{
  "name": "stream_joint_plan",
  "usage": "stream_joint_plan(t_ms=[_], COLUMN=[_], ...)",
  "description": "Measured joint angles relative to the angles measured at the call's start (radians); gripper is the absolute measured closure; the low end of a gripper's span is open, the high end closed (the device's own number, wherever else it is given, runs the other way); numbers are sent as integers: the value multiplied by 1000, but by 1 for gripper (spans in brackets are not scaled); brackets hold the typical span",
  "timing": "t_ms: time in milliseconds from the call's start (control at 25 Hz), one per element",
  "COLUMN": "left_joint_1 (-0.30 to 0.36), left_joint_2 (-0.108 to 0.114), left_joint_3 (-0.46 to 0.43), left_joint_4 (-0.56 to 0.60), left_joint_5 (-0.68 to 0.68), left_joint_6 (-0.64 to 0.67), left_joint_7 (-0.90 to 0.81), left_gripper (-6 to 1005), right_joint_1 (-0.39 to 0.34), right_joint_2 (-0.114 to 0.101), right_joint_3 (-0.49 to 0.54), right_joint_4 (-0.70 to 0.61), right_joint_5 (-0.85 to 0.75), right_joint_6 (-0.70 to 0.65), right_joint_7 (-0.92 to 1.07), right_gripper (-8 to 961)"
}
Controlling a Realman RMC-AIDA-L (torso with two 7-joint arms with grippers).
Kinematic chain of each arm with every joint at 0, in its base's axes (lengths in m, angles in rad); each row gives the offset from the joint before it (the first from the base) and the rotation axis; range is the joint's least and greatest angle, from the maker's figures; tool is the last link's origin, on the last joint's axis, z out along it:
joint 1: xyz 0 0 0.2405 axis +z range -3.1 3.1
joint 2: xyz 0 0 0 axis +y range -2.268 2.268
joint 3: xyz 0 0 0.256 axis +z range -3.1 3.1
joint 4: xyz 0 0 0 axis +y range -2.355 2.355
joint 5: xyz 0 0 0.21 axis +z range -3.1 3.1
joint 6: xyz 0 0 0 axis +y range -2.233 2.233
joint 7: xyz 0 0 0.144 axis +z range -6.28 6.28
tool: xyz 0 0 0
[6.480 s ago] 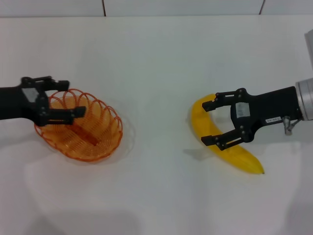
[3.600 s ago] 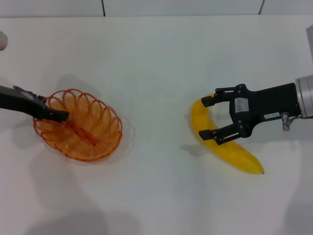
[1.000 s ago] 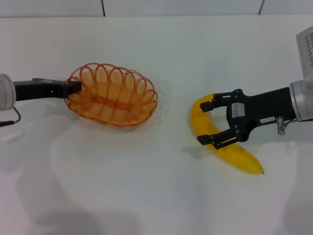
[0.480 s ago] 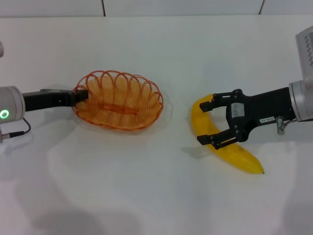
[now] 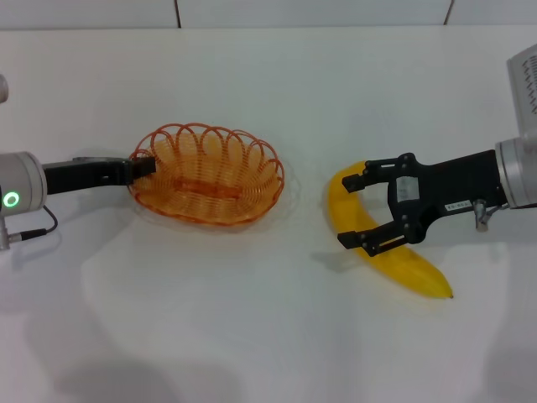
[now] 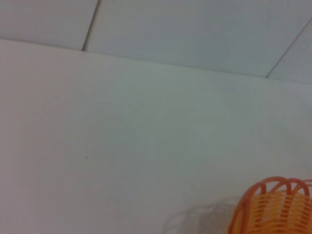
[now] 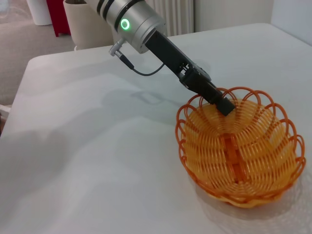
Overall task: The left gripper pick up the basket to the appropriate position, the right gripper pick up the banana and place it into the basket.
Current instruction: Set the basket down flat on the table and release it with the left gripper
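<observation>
The orange wire basket [image 5: 205,174] lies left of the table's middle. My left gripper [image 5: 143,166] is shut on the basket's left rim; it shows in the right wrist view [image 7: 222,105], gripping the basket [image 7: 239,151] at its far rim. The left wrist view shows only a corner of the basket [image 6: 273,207]. I cannot tell whether the basket rests on the table or hangs just above it. The yellow banana [image 5: 394,260] lies on the table at the right. My right gripper [image 5: 350,211] is open, with both fingers reaching across above the banana's upper half.
The white table [image 5: 268,336] runs to a wall seam at the back. A white ribbed part of my right arm shows at the right edge. Beyond the table's far end, the right wrist view shows a beige bin [image 7: 85,24].
My left gripper closed on the basket's rim and carried it right, toward the table's middle. Over the last second it settled slightly further right. The right gripper and banana stayed put.
</observation>
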Motion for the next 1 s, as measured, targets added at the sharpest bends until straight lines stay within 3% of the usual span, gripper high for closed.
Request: stream_joint_plan(t_ms=[360, 600, 1000], left_joint_1=[4, 10, 103], left_joint_2=[1, 5, 4], left_joint_3=[-4, 3, 66], left_joint_4=[1, 14, 235], left_joint_5=[-14, -29, -28], left_joint_6=[0, 20, 111], left_joint_7=[5, 8, 65], left_gripper=[830, 702, 506], right_joint_1=[0, -5, -8], right_joint_2=[0, 0, 1], right_joint_3=[0, 0, 0], right_joint_4=[0, 1, 0], right_joint_5=[0, 0, 1], right_joint_6=[0, 1, 11], right_joint_7=[0, -1, -2], right_gripper=[49, 49, 50])
